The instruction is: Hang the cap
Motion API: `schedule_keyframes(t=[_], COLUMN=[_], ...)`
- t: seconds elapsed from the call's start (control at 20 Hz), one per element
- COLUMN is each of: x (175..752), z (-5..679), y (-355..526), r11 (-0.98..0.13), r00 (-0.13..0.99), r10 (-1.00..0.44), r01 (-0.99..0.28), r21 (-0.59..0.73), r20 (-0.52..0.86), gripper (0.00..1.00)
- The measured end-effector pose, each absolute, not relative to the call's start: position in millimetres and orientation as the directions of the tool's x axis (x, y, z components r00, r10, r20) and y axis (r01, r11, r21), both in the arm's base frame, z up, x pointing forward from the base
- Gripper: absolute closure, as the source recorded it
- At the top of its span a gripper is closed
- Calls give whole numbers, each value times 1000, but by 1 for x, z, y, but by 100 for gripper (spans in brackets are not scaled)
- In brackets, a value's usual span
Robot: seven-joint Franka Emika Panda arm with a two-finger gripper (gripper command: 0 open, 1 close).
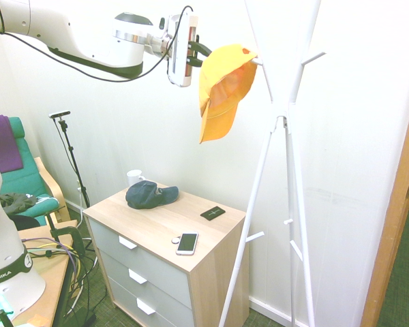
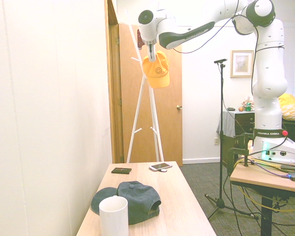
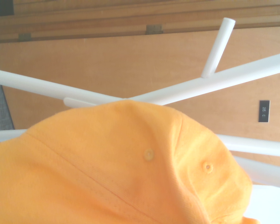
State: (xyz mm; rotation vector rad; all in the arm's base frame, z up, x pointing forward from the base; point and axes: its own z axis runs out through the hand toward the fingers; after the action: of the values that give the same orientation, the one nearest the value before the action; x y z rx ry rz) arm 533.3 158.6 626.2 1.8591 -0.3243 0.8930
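gripper [image 1: 203,57] shut on yellow cap [image 1: 226,88], seemingly touching rack peg [image 1: 258,61]

Dark cap [image 1: 150,195] on dresser [image 1: 168,235], between mug [image 1: 135,177] and phone [image 1: 187,243]; coat stand [image 1: 296,163] beside dresser, near wall [image 1: 354,136].

Cap [image 1: 223,85]: matt cloth, soft, stitched seams and sewn eyelets. Dark blue cap [image 2: 137,200]: cloth, matt, faded look. Coat stand [image 1: 300,197]: smooth white finish, slight sheen, base material unclear. Dresser [image 1: 167,225]: pale wood-look top, smooth, matt; drawer fronts [image 1: 146,272] grey-green, smooth. Mug [image 2: 114,216]: white, smooth, glossy. Phone [image 1: 187,243]: smooth, glossy face. Door [image 2: 174,113]: wood grain, satin. Door handle [image 2: 179,107]: shiny metal. Carpet [image 2: 236,216]: rough, matt. Wall [image 1: 354,136]: smooth, painted look.
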Motion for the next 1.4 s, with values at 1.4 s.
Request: schedule_keyframes(t=[1.4], x=[551], z=[634], y=[181], r11=[-722], r00=[739], r10=[-137], r01=[-530], r21=[444], r20=[659], gripper=[0])
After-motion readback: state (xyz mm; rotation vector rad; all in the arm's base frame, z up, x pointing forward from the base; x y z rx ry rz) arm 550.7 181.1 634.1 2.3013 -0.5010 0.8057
